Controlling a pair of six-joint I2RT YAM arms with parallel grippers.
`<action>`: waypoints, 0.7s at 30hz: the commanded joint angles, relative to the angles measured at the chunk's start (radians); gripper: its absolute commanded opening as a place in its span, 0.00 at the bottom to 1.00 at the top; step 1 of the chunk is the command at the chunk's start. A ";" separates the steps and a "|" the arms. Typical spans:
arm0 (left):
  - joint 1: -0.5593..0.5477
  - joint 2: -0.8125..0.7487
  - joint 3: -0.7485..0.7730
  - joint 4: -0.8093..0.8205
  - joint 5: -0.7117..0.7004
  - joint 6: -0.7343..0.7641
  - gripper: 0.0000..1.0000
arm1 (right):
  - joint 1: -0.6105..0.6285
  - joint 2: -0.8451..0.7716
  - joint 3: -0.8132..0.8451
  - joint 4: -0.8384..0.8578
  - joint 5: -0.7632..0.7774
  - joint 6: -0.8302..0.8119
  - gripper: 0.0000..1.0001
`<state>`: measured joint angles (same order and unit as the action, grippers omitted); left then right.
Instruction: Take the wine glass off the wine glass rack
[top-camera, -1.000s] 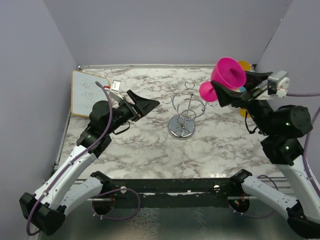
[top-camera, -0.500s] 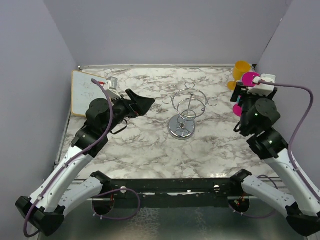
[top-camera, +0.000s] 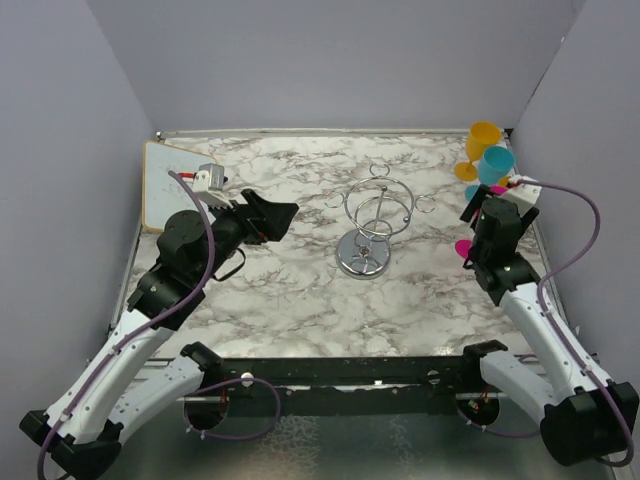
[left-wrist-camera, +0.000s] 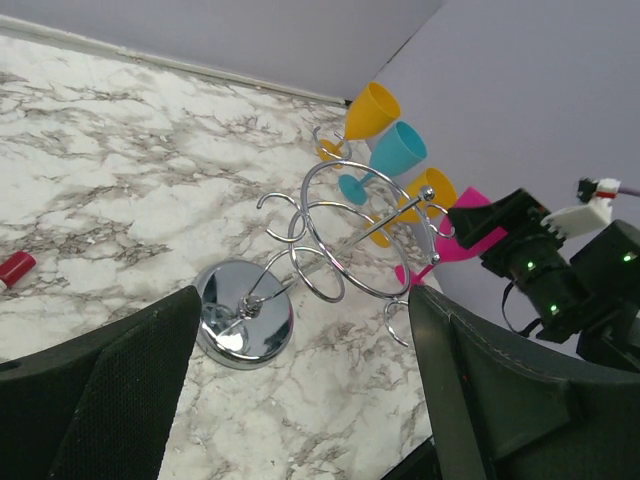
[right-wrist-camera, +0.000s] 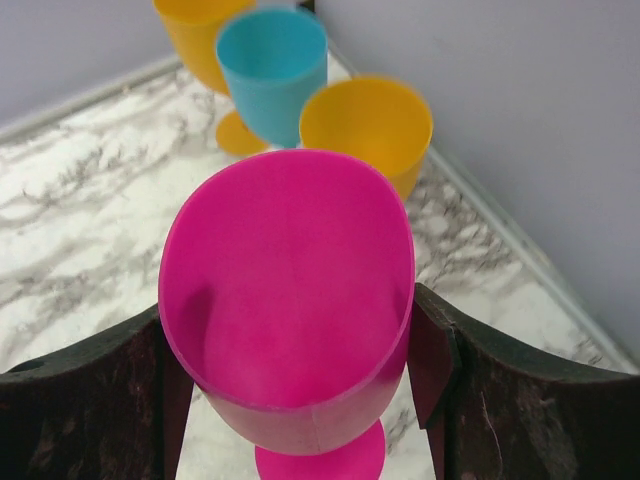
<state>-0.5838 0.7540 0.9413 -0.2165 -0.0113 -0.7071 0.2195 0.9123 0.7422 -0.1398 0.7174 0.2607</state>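
Observation:
The wine glass rack (top-camera: 375, 215) stands mid-table on its round chrome base (top-camera: 364, 253), and its wire rings hold nothing. It also shows in the left wrist view (left-wrist-camera: 345, 240). My right gripper (top-camera: 487, 212) is shut on the bowl of a pink wine glass (right-wrist-camera: 290, 290), which stands upright at the table's right side. The glass's foot (top-camera: 463, 247) is low, and I cannot tell whether it touches the table. My left gripper (top-camera: 285, 210) is open and empty, left of the rack and pointing at it.
Two orange glasses (right-wrist-camera: 368, 125) (top-camera: 484, 135) and a teal glass (top-camera: 496, 160) stand in the far right corner, just beyond the pink glass. A white board (top-camera: 175, 185) lies at the far left. A small red object (left-wrist-camera: 15, 268) lies on the marble. The right wall is close.
My right arm has swung the pink glass away from the rack, to the right and down, and turned it upright. My left gripper has drawn back a little to the left.

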 joint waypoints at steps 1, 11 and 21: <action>-0.020 -0.032 0.047 -0.040 -0.083 0.074 0.87 | -0.021 -0.045 -0.163 0.181 0.010 0.143 0.67; -0.055 -0.055 0.079 -0.073 -0.153 0.148 0.89 | -0.128 -0.009 -0.410 0.592 0.182 0.002 0.68; -0.089 -0.060 0.105 -0.092 -0.200 0.200 0.89 | -0.351 0.098 -0.521 1.010 0.026 -0.102 0.71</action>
<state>-0.6567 0.7025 1.0004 -0.2989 -0.1635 -0.5518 -0.0837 0.9539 0.2401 0.6155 0.8181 0.2035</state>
